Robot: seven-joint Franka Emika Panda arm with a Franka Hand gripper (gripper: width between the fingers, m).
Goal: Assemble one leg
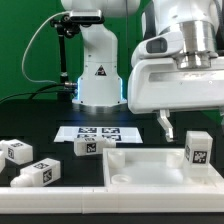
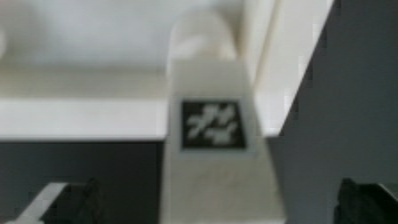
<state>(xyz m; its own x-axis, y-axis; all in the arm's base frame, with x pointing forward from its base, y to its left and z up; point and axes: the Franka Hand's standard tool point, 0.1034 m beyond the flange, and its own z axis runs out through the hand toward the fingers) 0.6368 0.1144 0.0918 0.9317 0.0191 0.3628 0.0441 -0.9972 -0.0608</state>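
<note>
A leg, a white oblong block with a black-and-white tag, stands upright at the right end of the large white tray. My gripper hangs just above it and is open. In the wrist view the same leg runs down the middle between my two dark fingertips, which stand wide apart and do not touch it. My gripper holds nothing. The tray's rim lies beside the leg.
Three loose legs lie on the black table at the exterior view's left. A fourth lies by the marker board. The arm's white base stands behind.
</note>
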